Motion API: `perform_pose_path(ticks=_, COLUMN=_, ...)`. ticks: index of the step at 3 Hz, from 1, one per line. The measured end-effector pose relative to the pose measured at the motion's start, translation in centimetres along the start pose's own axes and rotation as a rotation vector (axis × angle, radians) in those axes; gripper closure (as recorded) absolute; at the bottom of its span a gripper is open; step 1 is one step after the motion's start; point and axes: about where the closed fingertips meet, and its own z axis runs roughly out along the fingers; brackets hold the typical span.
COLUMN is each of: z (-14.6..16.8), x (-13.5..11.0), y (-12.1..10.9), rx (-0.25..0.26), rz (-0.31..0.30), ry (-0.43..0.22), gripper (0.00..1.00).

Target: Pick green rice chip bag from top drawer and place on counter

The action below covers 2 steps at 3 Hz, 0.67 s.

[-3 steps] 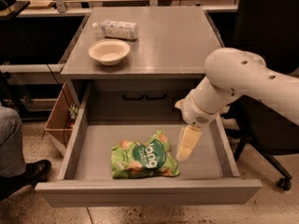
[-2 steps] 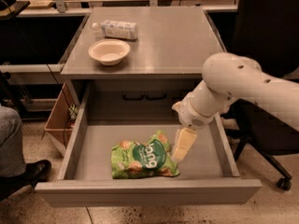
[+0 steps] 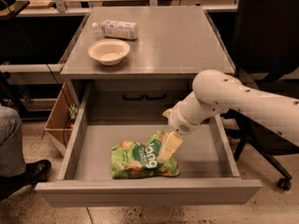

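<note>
— Since a second ago the gripper (image 3: 169, 147) has slid toward 9 o'clock, hasn't it?
— Yes. It now hangs over the 3 o'clock edge of the green rice chip bag (image 3: 138, 158), which lies on the floor of the open top drawer (image 3: 149, 192), toward 6 o'clock.
— Claw wide or narrow?
— I cannot tell.
— And the counter (image 3: 177, 36)?
— A white bowl (image 3: 109, 51) sits at 9 o'clock, with a white-and-blue carton (image 3: 119, 29) at 11 o'clock.

Gripper (image 3: 168, 149) hangs inside the top drawer (image 3: 96, 146), its side walls well apart
</note>
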Motion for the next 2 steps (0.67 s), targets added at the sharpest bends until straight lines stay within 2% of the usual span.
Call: perform_pose_path(ticks=2, z=6.0, x=0.5, y=0.2, rx=-0.089, rz=0.083, ry=-0.059, gripper=0.00)
